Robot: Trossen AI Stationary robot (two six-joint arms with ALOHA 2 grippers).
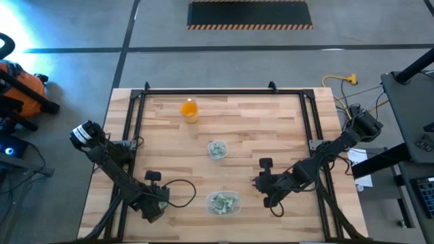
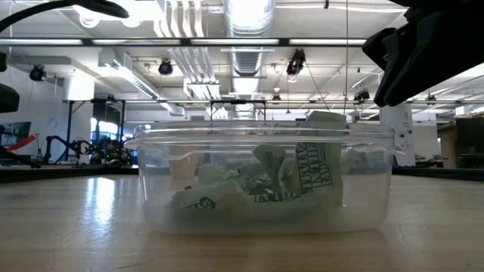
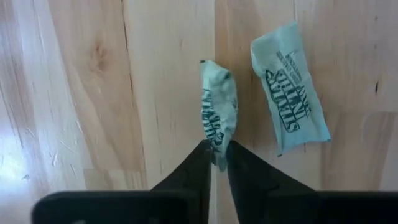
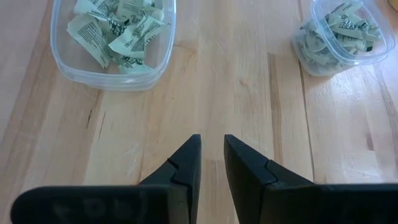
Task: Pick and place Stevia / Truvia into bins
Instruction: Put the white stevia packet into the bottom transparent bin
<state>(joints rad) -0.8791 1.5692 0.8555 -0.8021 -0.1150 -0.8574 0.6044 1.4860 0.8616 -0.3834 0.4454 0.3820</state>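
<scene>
Two pale green-and-white Stevia sachets lie on the wood near the table's front left. One sachet [image 3: 219,102] is buckled and sits between the fingers of my left gripper [image 3: 216,148], which points down and is shut on it. The other sachet [image 3: 289,93] lies flat right beside it. My left gripper [image 1: 154,205] stands left of the clear tub [image 1: 222,202], which holds several sachets. The small clear cup [image 1: 217,149], also with sachets, stands at mid-table. My right gripper [image 4: 212,146], right of the tub [image 4: 112,37], has a narrow gap between its fingers and nothing in it. My left gripper pinches the near end of the buckled sachet [image 3: 217,138] between its two fingertips, coming from above and pointing down. The sachet is creased along its length and stretches away from the fingers over the wood. Whether it is lifted off the table I cannot tell.
An orange cup [image 1: 189,110] stands at the table's far side. A black frame [image 1: 224,92] runs along the table's far, left and right edges. Bare wood lies between the tub and the small cup [image 4: 341,34]. In the low view the tub [image 2: 265,181] fills the foreground.
</scene>
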